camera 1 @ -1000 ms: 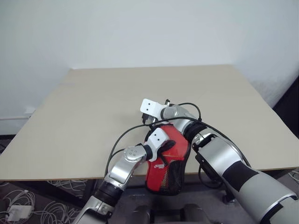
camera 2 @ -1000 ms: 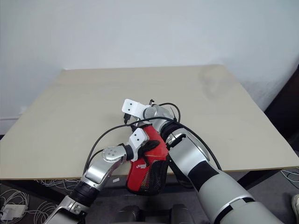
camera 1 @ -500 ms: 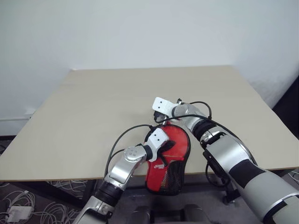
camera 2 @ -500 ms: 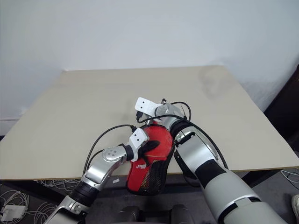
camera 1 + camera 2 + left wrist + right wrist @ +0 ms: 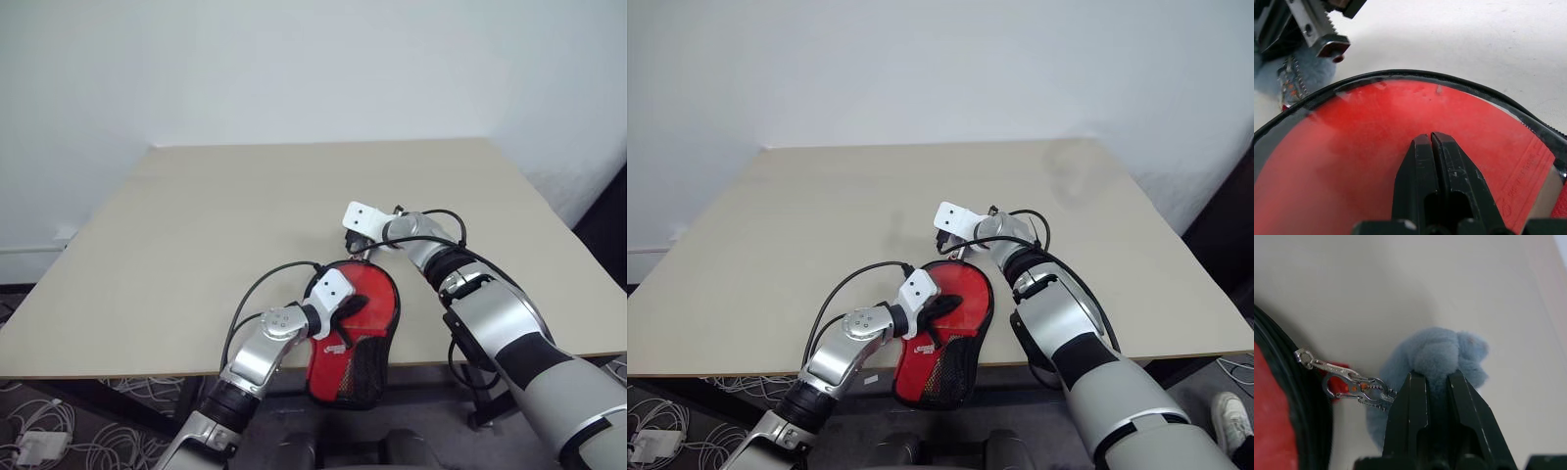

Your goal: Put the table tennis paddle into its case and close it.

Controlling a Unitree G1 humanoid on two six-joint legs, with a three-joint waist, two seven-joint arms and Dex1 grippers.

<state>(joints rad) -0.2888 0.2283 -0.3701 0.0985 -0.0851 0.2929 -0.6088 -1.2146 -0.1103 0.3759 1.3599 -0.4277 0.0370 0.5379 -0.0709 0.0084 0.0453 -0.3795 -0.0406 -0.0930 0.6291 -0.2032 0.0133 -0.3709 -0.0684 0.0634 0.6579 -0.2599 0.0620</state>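
One case (image 5: 355, 328): overhangs the table's (image 5: 176, 245) near edge.
Left gripper (image 5: 1430, 138): fingers together, pressing on the case.
Right gripper (image 5: 1437, 377): fingers clamped on blue plush zip charm (image 5: 1442, 352).
Beyond: bare tabletop, white wall.

Case (image 5: 364, 305): red outer surface, black edging, black mesh pocket at its 6 o'clock end, small white logo on the red fabric. Zip pull (image 5: 1322, 366): silver metal, joined by a silver clasp and bead chain. Plush charm (image 5: 1442, 355): pale blue-grey fuzzy fabric. Left gripper (image 5: 1430, 138) and right gripper (image 5: 1437, 379): black fingers, white wrist housings. Table (image 5: 196, 225): plain light beige, no pattern.
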